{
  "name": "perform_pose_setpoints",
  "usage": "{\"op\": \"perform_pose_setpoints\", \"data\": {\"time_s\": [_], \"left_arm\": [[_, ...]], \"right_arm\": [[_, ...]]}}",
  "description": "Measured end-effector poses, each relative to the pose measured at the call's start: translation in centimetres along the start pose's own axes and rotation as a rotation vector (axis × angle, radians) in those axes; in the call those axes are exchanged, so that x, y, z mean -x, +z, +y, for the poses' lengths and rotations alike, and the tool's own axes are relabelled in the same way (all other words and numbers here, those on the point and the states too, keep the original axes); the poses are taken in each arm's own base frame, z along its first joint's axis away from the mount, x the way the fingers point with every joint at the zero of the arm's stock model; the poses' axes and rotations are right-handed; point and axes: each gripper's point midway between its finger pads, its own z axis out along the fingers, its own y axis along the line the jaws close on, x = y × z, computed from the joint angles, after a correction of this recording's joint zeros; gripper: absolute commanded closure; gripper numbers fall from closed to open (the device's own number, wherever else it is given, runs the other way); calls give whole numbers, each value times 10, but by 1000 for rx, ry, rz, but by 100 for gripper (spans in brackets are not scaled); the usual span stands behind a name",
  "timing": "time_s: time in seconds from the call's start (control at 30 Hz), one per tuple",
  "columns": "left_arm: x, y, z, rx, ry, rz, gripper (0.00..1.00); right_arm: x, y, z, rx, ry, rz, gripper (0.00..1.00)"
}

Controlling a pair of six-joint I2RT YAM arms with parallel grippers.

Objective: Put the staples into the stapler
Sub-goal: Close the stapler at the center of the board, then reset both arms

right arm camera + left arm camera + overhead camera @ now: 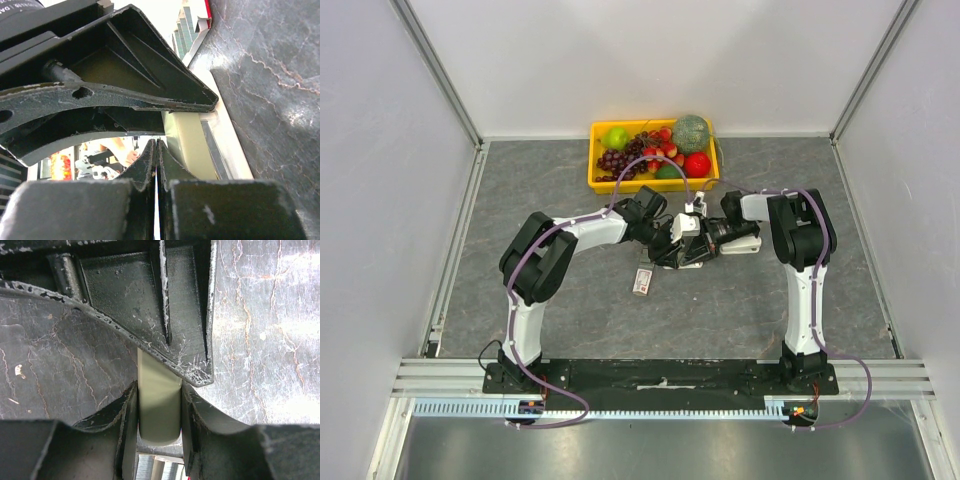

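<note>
**Q:** Nearest in the top view sit the arm bases (510, 378); what lies beyond them?

**A:** Mid-table, the left gripper (674, 247) and right gripper (706, 240) meet tip to tip. On the table (550, 170), just near-left of them, lies the staples box (642, 282). At the far edge is a fruit basket (650, 185).

**Q:** Left wrist view?

**A:** Its fingers (125, 425) stand partly parted, pinching a cream bar that I take for part of the stapler (159, 400).

**Q:** Right wrist view?

**A:** Its fingers (142, 165) are pressed together with nothing visible between them, beside that cream bar. Beyond, grey staples (186, 32) show in an opened box end.

**Q:** Step in hand?

**A:** Probably steadying the stapler for loading. Next, both grippers should open and draw back from the stapler.
</note>
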Motion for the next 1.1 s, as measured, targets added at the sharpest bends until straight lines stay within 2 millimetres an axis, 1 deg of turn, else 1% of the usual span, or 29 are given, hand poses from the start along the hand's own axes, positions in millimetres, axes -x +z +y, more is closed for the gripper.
{"op": "perform_pose_setpoints", "data": {"time_s": [0.13,0.23,0.3,0.33,0.37,0.4,0.43,0.5,0.53,0.57,0.6,0.63,0.7,0.8,0.87,0.93,0.97,1.0,1.07,1.1], "left_arm": [[0,0,0,2,2,-2,85],[0,0,0,-1,2,-4,84],[1,-1,0,-1,2,-6,83],[1,0,-1,-2,2,-6,81],[1,-1,0,-2,2,-6,78],[1,-1,0,-2,2,-6,74],[1,-1,-1,-2,2,-6,60],[1,-1,-1,-2,2,-7,48],[2,-1,0,0,2,-7,36],[1,-1,0,3,3,-4,29],[-2,-1,0,7,0,3,17],[-5,-1,-1,6,-5,8,2],[-5,-4,-2,22,-2,6,1],[-10,-15,-7,52,-16,28,1],[-8,-25,-9,72,-21,29,1],[2,-39,-10,101,-16,13,0],[9,-49,-10,118,-11,-3,1],[20,-63,-11,141,-2,-30,0],[41,-95,-11,206,12,-89,1],[51,-114,-10,254,11,-118,1]], "right_arm": [[1,-1,2,-1,-39,4,95],[1,-5,5,-42,-108,23,88],[3,-8,11,-73,-172,44,82],[5,-10,15,-82,-206,50,81],[8,-13,19,-88,-246,55,77],[10,-15,24,-94,-281,56,73],[11,-18,30,-101,-315,57,63],[11,-25,40,-120,-357,58,48],[10,-29,44,-131,-372,58,37],[10,-33,46,-143,-386,57,2],[10,-38,48,-159,-403,57,2],[11,-45,47,-188,-416,56,2],[13,-59,49,-224,-436,35,2],[18,-85,60,-306,-477,-13,2],[22,-105,74,-389,-522,-63,2],[27,-124,88,-486,-582,-119,2],[28,-136,96,-559,-616,-155,2],[28,-147,105,-641,-664,-194,2],[23,-164,124,-770,-735,-265,2],[22,-174,132,-839,-770,-303,2]]}}
